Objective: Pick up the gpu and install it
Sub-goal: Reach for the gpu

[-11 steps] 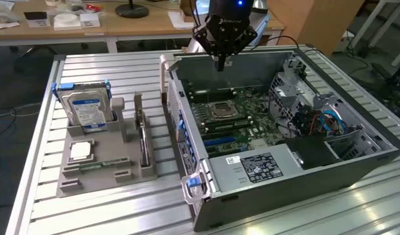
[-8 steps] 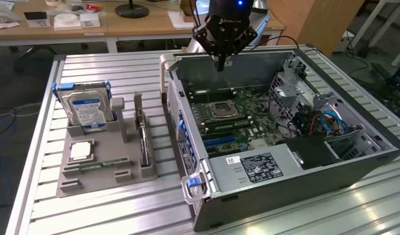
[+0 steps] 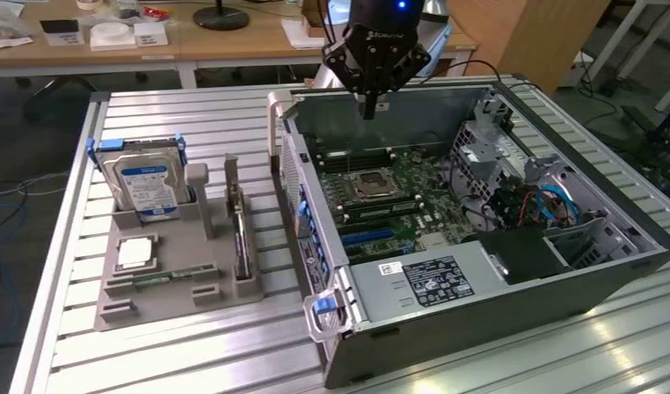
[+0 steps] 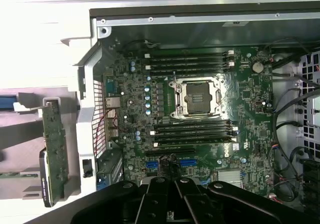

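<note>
In the exterior view, the gpu (image 3: 240, 226) stands on its edge in a slot of the grey holder (image 3: 171, 308). It is a thin dark card, and a pale metal bracket strip rises at its far end. It is well apart from the gripper (image 3: 369, 112), off to the exterior view's left of it, lower and nearer to the camera, outside the case (image 3: 478, 320). The arm comes down from above and points straight down. The gripper hangs over the far part of the open case, above the board (image 3: 396, 197) and close to the back wall. Its two fingers are pressed together and hold nothing.

In the wrist view, the fingers meet at the gripper (image 4: 175, 184), black and tight together, with nothing between them. Straight below it lies the board (image 4: 200, 134) with the empty socket (image 4: 198, 98) and the rows of black memory slots. The gpu (image 4: 54, 144) is seen from above, off to the side of the gripper, beyond the case wall. Here it looks like a narrow greenish strip with the pale bracket at one end, and the gripper does not touch it.
</note>
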{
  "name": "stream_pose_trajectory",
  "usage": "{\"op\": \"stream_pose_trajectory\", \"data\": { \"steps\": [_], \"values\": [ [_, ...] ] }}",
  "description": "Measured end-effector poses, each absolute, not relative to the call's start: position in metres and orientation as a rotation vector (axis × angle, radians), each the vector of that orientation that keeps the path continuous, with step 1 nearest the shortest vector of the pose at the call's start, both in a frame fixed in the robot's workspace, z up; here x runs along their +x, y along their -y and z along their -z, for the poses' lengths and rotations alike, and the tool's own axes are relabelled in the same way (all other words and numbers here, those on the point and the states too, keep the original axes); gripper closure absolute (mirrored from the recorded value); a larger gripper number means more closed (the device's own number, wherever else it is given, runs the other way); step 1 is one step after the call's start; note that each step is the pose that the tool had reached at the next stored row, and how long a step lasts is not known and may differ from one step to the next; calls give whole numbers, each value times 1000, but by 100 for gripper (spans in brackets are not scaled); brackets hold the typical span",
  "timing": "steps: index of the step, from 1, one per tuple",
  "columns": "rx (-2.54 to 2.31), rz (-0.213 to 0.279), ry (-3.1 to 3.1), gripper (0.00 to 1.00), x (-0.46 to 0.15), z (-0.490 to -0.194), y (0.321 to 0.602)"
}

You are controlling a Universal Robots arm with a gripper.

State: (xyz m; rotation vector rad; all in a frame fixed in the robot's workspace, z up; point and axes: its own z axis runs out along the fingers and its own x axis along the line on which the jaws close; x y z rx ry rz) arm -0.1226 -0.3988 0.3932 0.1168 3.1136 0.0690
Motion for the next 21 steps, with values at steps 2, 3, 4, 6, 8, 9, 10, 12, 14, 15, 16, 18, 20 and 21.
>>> {"op": "stream_pose_trajectory", "data": {
  "steps": [2,3,4,6,8,9,10,12,14,15,16,18,20,21],
  "values": [
    [117,-69,-3114,89,-124,-393,399],
    [117,-69,-3114,89,-125,-393,399],
    [117,-69,-3114,89,-126,-393,399],
    [117,-69,-3114,89,-129,-393,399],
    [117,-69,-3114,89,-132,-393,399],
    [117,-69,-3114,89,-134,-393,399],
    [117,-69,-3114,89,-135,-393,399],
    [116,-69,-3114,89,-138,-393,399],
    [117,-69,-3114,89,-141,-393,399],
    [117,-69,-3114,89,-142,-393,399],
    [117,-69,-3114,89,-144,-393,398],
    [117,-69,-3114,89,-146,-393,398],
    [117,-69,-3114,89,-149,-393,398],
    [117,-69,-3114,89,-150,-393,397]
  ]
}}
